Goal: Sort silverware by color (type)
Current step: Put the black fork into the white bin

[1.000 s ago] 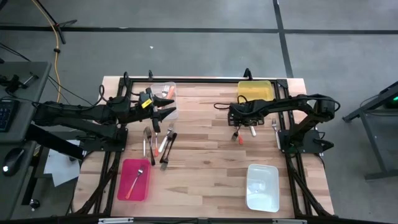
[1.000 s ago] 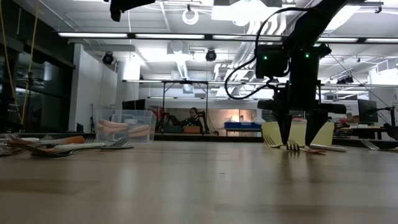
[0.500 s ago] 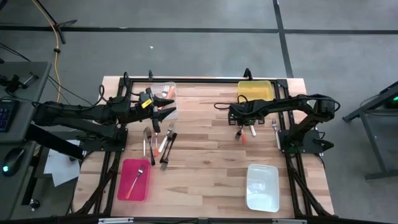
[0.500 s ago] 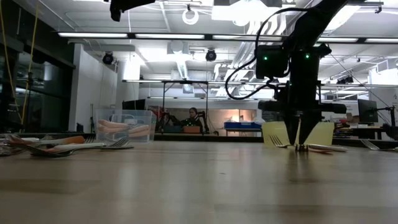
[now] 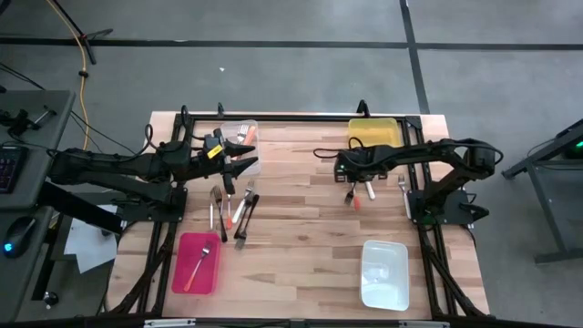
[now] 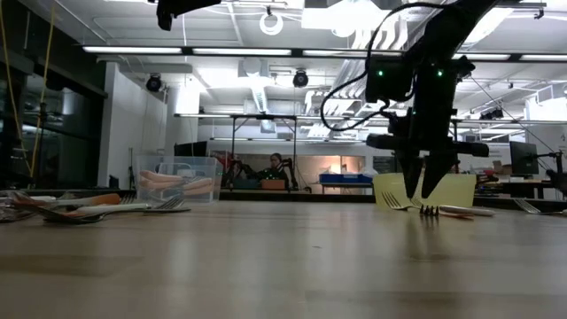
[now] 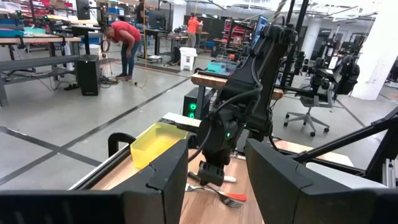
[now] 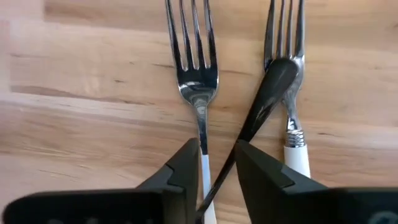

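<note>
Loose forks (image 5: 232,208) lie on the bench (image 5: 301,246) left of centre. More sit under the right pincer (image 8: 216,146) by the yellow bin (image 5: 372,133): two white forks (image 8: 198,81) with a dark piece (image 8: 273,87) crossed over one, and the pincer hovering just above isn't clenched on it. They look light, stiff, slick and flat to the wood, so I'd pinch across a handle mid-length, crossed piece first; left pincer (image 5: 248,166) waits released by the clear bin (image 5: 241,132).

Wooden table (image 5: 301,228) bore four bins — clear (image 5: 244,137), yellow (image 5: 373,133), pink (image 5: 195,264), white (image 5: 383,273) — plus scattered forks (image 5: 234,208)
</note>
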### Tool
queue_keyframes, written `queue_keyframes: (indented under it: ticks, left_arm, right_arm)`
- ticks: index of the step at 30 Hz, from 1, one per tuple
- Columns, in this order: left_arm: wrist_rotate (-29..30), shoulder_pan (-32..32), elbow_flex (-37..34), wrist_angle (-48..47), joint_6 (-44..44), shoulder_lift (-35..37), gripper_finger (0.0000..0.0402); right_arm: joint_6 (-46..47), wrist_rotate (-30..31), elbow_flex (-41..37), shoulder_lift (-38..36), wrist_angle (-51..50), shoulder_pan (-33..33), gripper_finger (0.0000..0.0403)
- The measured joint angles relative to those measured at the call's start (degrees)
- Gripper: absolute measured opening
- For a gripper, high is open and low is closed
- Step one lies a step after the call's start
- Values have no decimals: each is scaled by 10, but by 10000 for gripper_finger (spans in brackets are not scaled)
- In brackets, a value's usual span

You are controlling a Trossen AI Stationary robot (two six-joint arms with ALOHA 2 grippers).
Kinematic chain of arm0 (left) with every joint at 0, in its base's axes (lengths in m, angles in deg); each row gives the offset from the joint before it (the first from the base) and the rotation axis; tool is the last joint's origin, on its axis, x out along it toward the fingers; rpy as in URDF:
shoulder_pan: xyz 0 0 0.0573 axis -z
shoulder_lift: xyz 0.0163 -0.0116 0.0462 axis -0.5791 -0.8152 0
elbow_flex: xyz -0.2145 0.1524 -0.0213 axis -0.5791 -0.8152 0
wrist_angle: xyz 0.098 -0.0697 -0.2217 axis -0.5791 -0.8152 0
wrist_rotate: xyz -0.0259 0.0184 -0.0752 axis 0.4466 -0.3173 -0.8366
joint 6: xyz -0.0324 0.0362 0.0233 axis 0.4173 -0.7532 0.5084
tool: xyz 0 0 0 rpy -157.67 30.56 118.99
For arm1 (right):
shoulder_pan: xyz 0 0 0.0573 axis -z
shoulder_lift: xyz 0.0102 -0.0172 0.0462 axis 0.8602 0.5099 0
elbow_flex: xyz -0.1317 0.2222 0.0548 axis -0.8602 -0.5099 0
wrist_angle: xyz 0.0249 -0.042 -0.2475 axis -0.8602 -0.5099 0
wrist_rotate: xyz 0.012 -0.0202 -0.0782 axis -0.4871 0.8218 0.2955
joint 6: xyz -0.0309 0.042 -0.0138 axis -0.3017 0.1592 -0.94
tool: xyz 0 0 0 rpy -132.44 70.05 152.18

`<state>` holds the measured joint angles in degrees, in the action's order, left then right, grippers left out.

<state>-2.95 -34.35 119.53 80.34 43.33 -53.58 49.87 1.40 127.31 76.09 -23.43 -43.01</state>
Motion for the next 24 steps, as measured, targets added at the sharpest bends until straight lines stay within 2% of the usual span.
queue_keyframes:
  ticks: [5,9,17,24]
  left_arm:
    - [0,0,0,0,0,0,152]
    - [0,0,0,0,0,0,152]
    - [8,0,0,0,0,0,152]
    - [8,0,0,0,0,0,152]
  right_arm:
    - [3,10,0,-15,-31,0,131]
    - [25,14,-7,-11,-36,0,139]
    - [74,-16,-72,-14,64,0,130]
    - [85,-9,-75,-13,63,0,108]
